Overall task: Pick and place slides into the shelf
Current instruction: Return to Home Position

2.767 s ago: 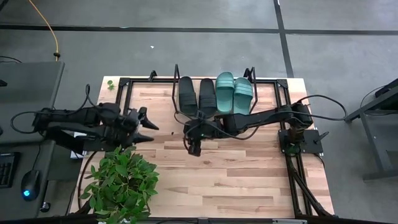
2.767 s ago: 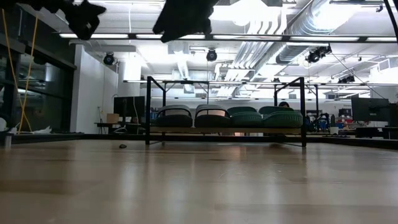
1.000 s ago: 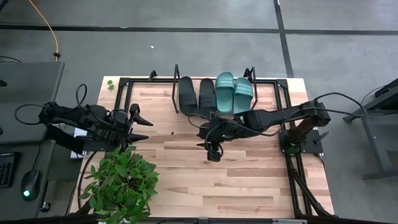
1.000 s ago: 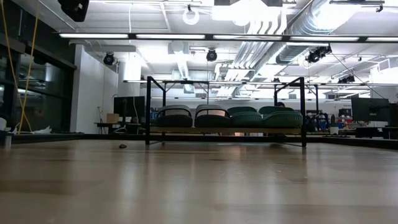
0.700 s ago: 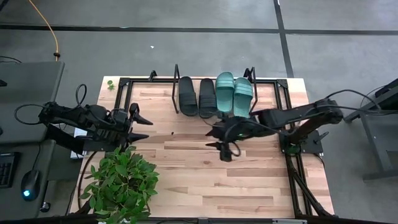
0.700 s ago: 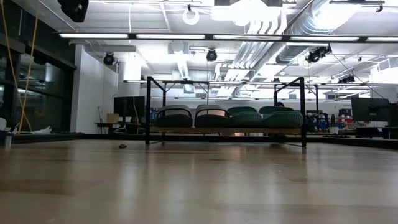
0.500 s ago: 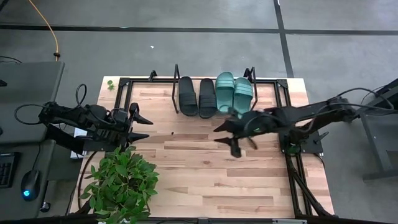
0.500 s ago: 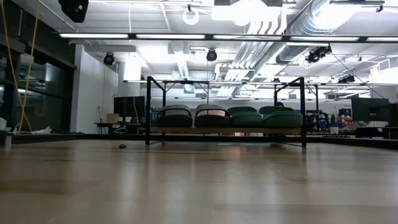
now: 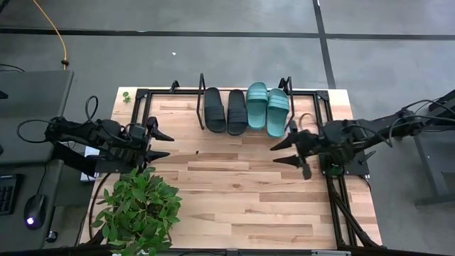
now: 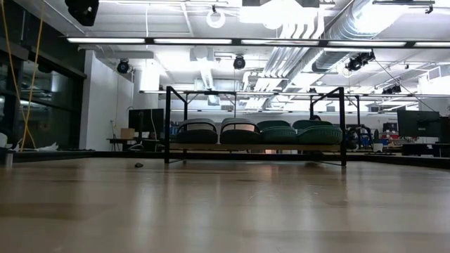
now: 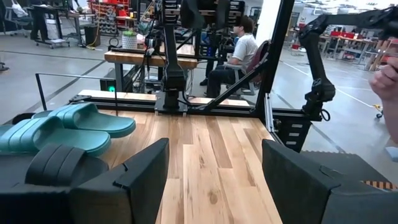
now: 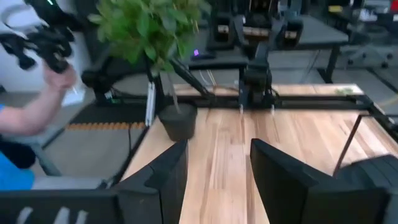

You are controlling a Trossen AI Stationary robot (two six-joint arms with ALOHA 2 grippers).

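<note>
Overhead, left pincer, right pincer both wide; level view, slides on shelf.

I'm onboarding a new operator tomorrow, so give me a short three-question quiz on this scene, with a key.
1. How many slides rest on the shelf?
2. In the high view, left to right, their order is: A) teal, teal, black, black; B) black, black, teal, teal; C) black, teal, black, teal.
3. True or false: the right claw grips a black slide.
Key: 1 four. 2 B. 3 false; it is open and empty, as is the left claw.
</note>
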